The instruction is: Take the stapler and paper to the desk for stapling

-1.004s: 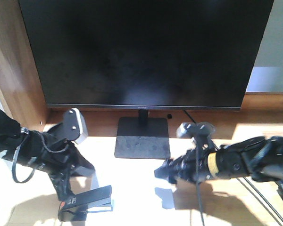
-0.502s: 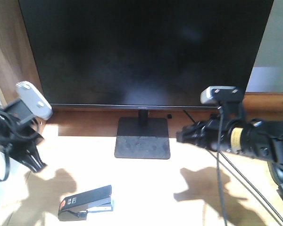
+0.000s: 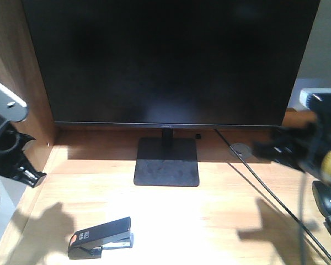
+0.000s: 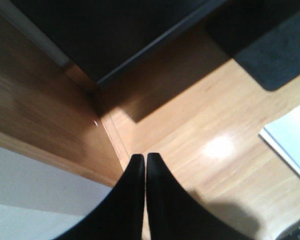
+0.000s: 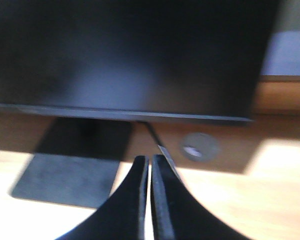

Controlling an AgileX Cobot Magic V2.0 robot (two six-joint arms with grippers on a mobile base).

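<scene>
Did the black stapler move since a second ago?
No. The stapler lies in the same spot on the desk, in front and left of the monitor stand.

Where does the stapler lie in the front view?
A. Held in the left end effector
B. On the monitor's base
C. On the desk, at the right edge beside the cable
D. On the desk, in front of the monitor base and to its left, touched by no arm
D: the stapler lies flat on the desk, nearer the camera than the monitor base and left of it, and no arm touches it.
</scene>
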